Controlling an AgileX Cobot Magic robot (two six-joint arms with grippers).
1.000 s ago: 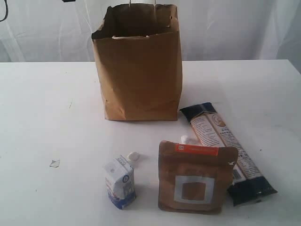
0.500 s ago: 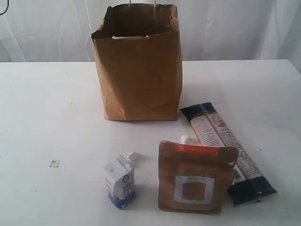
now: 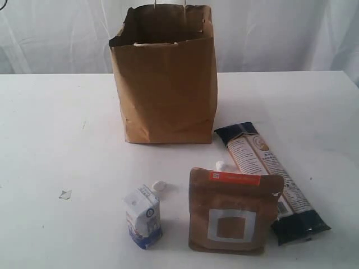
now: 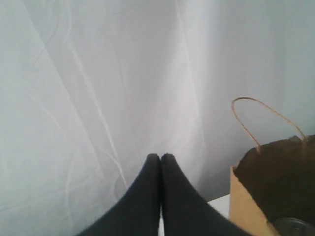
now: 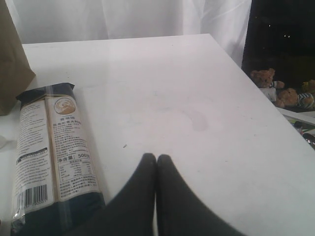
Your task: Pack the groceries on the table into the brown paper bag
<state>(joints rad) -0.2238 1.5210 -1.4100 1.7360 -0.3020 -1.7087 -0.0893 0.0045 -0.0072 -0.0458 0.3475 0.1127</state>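
Three groceries stand loose on the white table (image 3: 50,129), with the bag behind them.
Nearest are the small white-blue carton (image 3: 143,224), upright, and the brown pouch (image 3: 233,212) with its white square and orange strip (writing too small to read). Just beside the pouch lies the long dark packet (image 3: 270,179), whose label shows a barcode and "500". The right gripper (image 5: 156,158) hovers near it, fingers pressed together and empty. Farther back stands the brown paper bag (image 3: 165,84), open-topped, with a grey round rim (image 4: 295,227) glimpsed inside. The left gripper (image 4: 161,157) beside its handle is likewise closed on nothing.
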